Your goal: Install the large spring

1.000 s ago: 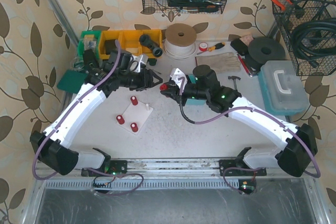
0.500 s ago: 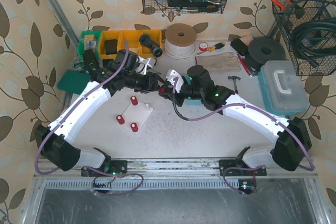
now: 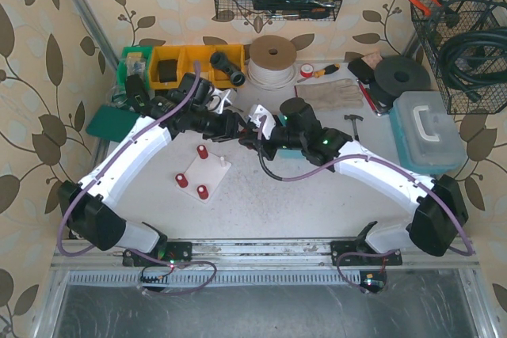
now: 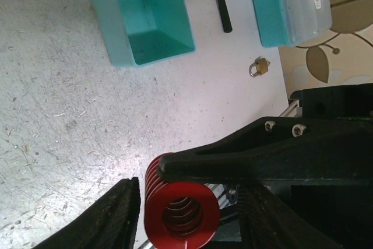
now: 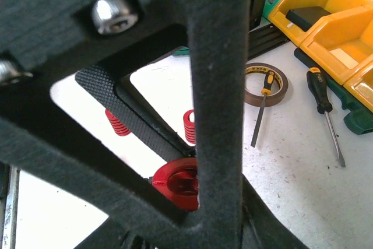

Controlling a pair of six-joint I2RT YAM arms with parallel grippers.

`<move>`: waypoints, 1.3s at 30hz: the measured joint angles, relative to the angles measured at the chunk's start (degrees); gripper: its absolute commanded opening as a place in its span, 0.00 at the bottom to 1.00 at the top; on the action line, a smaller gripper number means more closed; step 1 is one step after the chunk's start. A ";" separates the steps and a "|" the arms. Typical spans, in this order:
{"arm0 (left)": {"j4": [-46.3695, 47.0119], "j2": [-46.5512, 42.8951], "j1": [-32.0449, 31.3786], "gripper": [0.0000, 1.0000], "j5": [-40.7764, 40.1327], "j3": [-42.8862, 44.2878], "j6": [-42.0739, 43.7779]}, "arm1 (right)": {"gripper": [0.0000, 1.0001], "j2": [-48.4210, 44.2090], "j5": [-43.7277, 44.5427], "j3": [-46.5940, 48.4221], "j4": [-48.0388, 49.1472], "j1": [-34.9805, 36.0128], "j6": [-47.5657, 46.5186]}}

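The large red spring (image 3: 247, 134) hangs in the air above the table, between the two grippers that meet at the centre. My right gripper (image 3: 253, 134) is shut on it; in the left wrist view its smooth black finger (image 4: 245, 155) lies across the top of the spring (image 4: 182, 211). My left gripper (image 4: 186, 202) is open, with its knurled pads on either side of the spring and small gaps showing. In the right wrist view the spring (image 5: 175, 185) shows between my blurred fingers. A white base plate (image 3: 207, 173) with three small red springs lies below left.
A teal bin (image 4: 145, 16), a padlock (image 4: 258, 66) and a clear-lidded teal box (image 4: 291, 4) lie on the table to the right. A tape ring (image 5: 265, 83), screwdrivers (image 5: 323, 109) and yellow bins (image 5: 326, 16) sit at the back left. A wire spool (image 3: 272, 57) stands behind.
Both arms have moved toward each other. The left gripper has come right until its open jaws are round the spring that the right gripper holds.
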 measured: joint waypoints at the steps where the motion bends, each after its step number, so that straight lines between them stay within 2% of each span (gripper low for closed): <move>1: 0.00 0.09 0.00 0.48 0.15 0.04 -0.07 | 0.00 0.17 0.11 0.24 -0.37 0.02 -0.04; 16: -4.28 4.17 0.02 0.17 0.81 0.81 -0.39 | 0.02 2.47 1.38 1.33 -5.33 0.42 -1.05; 19: -4.72 4.50 0.02 0.08 0.85 1.16 -0.52 | 0.13 2.58 1.36 1.33 -5.33 0.44 -1.03; 23: -4.79 4.85 0.02 0.02 0.94 1.31 -0.94 | 0.37 2.71 1.33 1.33 -5.38 0.44 -0.83; 24: -4.85 4.85 0.02 0.00 0.92 1.33 -1.14 | 0.46 2.71 1.33 1.33 -5.38 0.44 -0.83; 26: -5.05 4.85 0.00 0.00 1.31 1.40 -1.99 | 0.60 2.73 1.44 1.33 -5.11 0.46 -0.85; 29: -5.95 4.85 -0.39 0.00 2.49 1.49 -3.15 | 0.68 2.73 1.95 1.31 -4.22 0.50 -1.01; 31: -6.08 4.85 -0.42 0.00 2.56 1.55 -3.80 | 0.79 2.54 2.29 0.92 -3.82 0.50 -0.94; 33: -6.21 4.85 -0.42 0.00 2.54 1.73 -4.24 | 0.98 1.75 2.97 -0.20 -3.45 0.48 -0.94; 39: -6.84 4.85 -0.39 0.00 0.37 2.14 -5.07 | 1.00 -5.35 4.59 -5.51 -2.71 -0.17 0.70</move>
